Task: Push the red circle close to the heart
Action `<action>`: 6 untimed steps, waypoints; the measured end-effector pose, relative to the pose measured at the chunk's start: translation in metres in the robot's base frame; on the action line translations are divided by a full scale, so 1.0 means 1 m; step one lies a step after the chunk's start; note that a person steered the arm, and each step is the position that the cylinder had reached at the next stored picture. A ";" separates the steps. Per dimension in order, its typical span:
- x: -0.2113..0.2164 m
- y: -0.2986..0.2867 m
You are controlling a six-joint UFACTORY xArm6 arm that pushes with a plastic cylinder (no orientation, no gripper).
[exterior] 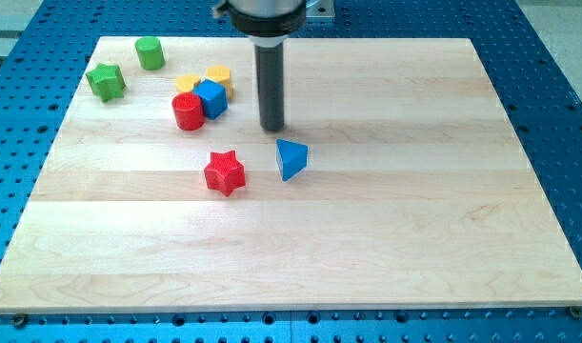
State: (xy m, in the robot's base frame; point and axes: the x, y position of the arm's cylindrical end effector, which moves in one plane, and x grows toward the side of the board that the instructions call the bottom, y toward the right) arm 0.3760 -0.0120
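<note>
Our arm enters from view's top, rod hanging straight and upright; my tip [272, 128] down at surface level, near view's upper middle.

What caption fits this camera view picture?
My tip stands right of the red circle, which touches the blue cube beside the yellow heart.
</note>
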 end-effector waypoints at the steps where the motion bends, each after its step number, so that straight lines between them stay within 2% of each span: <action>1: 0.009 -0.003; 2: 0.041 -0.033; 3: 0.041 -0.079; 4: 0.009 -0.103; 5: 0.016 -0.158; 6: -0.017 -0.184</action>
